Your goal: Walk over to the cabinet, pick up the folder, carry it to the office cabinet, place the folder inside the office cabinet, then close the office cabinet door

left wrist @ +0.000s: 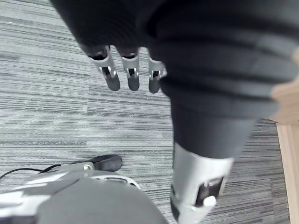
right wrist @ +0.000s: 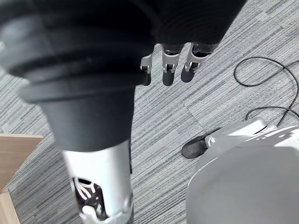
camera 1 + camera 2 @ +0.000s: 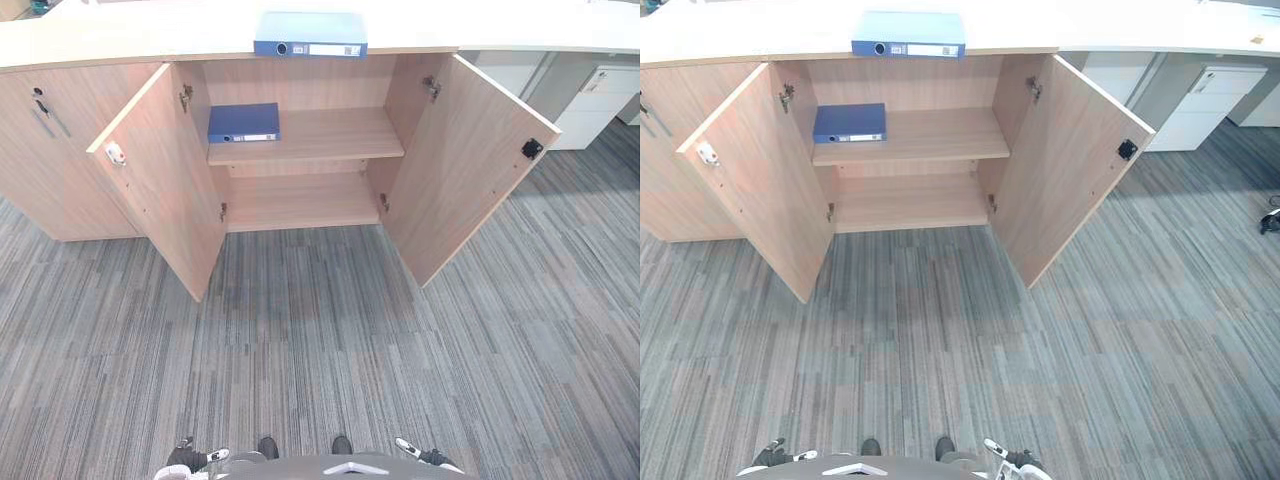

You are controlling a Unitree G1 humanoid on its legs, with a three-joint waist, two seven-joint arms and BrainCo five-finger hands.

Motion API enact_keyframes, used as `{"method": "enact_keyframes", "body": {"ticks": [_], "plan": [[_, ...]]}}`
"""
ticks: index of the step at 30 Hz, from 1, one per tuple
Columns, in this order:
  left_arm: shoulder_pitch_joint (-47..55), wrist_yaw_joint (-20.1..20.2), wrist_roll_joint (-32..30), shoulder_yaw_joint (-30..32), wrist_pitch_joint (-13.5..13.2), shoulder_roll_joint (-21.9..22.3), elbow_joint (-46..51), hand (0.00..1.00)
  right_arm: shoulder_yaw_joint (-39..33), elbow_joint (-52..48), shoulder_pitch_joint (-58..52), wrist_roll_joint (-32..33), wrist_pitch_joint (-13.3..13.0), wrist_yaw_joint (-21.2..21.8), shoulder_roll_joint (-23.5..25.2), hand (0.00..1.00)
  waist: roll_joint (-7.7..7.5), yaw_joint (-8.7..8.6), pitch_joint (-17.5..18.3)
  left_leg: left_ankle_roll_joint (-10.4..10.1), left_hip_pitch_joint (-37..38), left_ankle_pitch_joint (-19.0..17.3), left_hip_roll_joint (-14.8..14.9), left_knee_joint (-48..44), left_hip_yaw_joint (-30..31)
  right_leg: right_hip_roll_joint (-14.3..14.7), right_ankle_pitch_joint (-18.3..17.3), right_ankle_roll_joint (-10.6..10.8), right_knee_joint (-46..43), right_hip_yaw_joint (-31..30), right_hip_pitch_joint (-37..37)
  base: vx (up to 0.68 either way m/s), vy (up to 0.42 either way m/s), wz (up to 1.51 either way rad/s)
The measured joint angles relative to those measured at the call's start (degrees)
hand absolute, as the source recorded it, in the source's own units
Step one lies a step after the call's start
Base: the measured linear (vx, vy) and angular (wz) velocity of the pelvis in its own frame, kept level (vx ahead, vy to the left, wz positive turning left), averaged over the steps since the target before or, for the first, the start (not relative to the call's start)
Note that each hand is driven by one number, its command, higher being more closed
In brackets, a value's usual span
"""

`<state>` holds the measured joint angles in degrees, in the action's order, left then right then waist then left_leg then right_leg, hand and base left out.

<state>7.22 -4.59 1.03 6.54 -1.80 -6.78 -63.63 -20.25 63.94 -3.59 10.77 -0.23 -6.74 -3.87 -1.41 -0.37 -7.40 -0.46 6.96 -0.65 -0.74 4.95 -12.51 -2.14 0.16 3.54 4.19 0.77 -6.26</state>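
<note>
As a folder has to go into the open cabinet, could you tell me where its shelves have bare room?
The upper shelf is bare from the dark blue folder at its left end to the right wall. The lower shelf is bare wall to wall. The left door and right door stand wide open. Crowded: only the upper shelf's left end.

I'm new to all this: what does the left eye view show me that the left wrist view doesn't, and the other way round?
The left eye view adds the cabinet with its doors swung open, a light blue folder lying on its top, and a darker blue folder on the upper shelf. The left wrist view adds a close look along the left hand, its fingers straight and holding nothing. Both share the grey striped carpet, and the left hand itself, small at the eye view's lower edge.
</note>
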Motion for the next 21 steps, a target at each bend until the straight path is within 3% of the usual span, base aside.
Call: {"method": "enact_keyframes", "body": {"ticks": [4,7,9,11,12,13,14,15,17,19,21], "plan": [[-0.48,0.00,-0.04,-0.08,0.00,-0.23,0.02,0.00,0.04,-0.09,1.05,0.01,0.02,0.00,0.09,0.00,-0.32,0.27,-0.55,0.33,-0.46,-1.22,-0.07,-0.12,-1.00,-0.10,-1.21,0.45,-1.39,-0.90,1.53,0.04,-0.020,-0.14],[-0.75,0.00,-0.03,-0.54,0.02,-0.49,0.03,0.00,0.03,-0.37,1.72,0.02,0.01,0.00,0.35,0.00,-0.48,0.31,-0.79,0.37,-1.04,-2.56,-0.39,-0.46,-2.00,-0.47,-4.20,1.11,-6.56,-1.91,4.94,0.12,0.030,-0.16],[-1.43,-0.06,0.11,-1.05,-0.01,-1.11,0.12,0.00,-0.06,-1.82,2.20,0.03,-0.05,0.02,1.14,0.00,-0.82,0.48,-2.20,1.33,-2.36,-6.99,-0.46,-6.79,-2.93,-1.63,-8.25,3.15,-16.61,-1.43,8.48,0.14,0.062,-0.15],[-1.65,-0.03,0.19,-1.30,-0.06,-1.00,0.12,0.00,0.00,-2.49,2.43,0.07,-0.16,0.08,1.14,0.00,-0.10,0.52,-2.68,1.69,-2.43,-9.24,-0.13,-9.25,-3.16,-1.87,-9.52,4.07,-25.25,-0.52,11.60,0.09,0.070,-0.18],[-1.84,-0.02,0.22,-2.25,-0.07,-1.06,0.07,0.00,0.00,-2.92,3.02,0.15,-0.85,0.11,1.15,0.00,0.19,0.10,-3.06,2.32,-1.20,-10.21,-0.40,-10.04,-3.00,-2.90,-9.59,4.09,-36.25,1.26,16.00,0.11,0.079,-0.03],[-1.96,-0.02,0.22,-2.32,-0.07,-1.06,0.08,0.00,0.00,-3.03,3.11,0.17,-0.96,0.11,1.14,0.00,0.14,0.00,-3.11,2.56,-0.67,-10.37,-0.56,-9.95,-2.90,-3.30,-9.32,3.93,-38.80,1.84,17.06,0.21,0.106,0.16],[-2.52,-0.03,0.23,-2.55,-0.06,-1.21,0.08,0.00,-0.01,-3.28,3.45,0.20,-1.23,0.11,0.98,0.00,0.47,-0.68,-3.83,3.14,0.64,-11.08,-1.03,-9.88,-1.84,-4.50,-12.10,3.18,-45.15,4.15,20.19,0.25,0.064,0.34],[-3.24,-0.07,0.20,-2.55,-0.07,-1.19,0.09,0.00,0.15,-3.42,3.75,0.21,-1.28,0.10,0.96,0.00,0.36,-0.90,-4.00,2.99,2.28,-11.81,-0.64,-9.47,-0.66,-4.49,-15.25,2.10,-46.14,6.66,21.71,0.25,0.064,0.36],[-3.81,-0.07,0.19,-2.48,-0.10,-1.11,0.09,0.00,1.04,-3.50,3.88,0.21,-1.40,0.10,0.80,0.00,0.53,-1.22,-4.10,2.71,3.95,-12.06,0.24,-8.03,0.34,-3.76,-16.19,1.08,-42.67,9.95,23.11,0.26,0.001,0.34],[-4.42,-0.05,0.18,-2.45,-0.13,-0.92,0.06,0.00,1.73,-3.75,4.33,0.22,-1.58,0.09,0.52,0.00,1.10,-1.88,-4.42,1.89,5.28,-12.53,1.92,-6.84,1.47,-1.79,-14.34,-0.60,-34.87,12.74,25.00,0.33,-0.050,0.38],[-4.21,0.02,0.10,-2.19,-0.55,-0.76,0.04,0.00,1.76,-4.06,3.75,0.17,-1.82,0.08,0.41,0.00,1.12,-2.17,-4.48,-0.78,7.31,-13.91,2.85,-6.27,2.23,0.47,-6.42,-2.23,-23.77,12.43,26.04,0.43,-0.118,0.44]]}}
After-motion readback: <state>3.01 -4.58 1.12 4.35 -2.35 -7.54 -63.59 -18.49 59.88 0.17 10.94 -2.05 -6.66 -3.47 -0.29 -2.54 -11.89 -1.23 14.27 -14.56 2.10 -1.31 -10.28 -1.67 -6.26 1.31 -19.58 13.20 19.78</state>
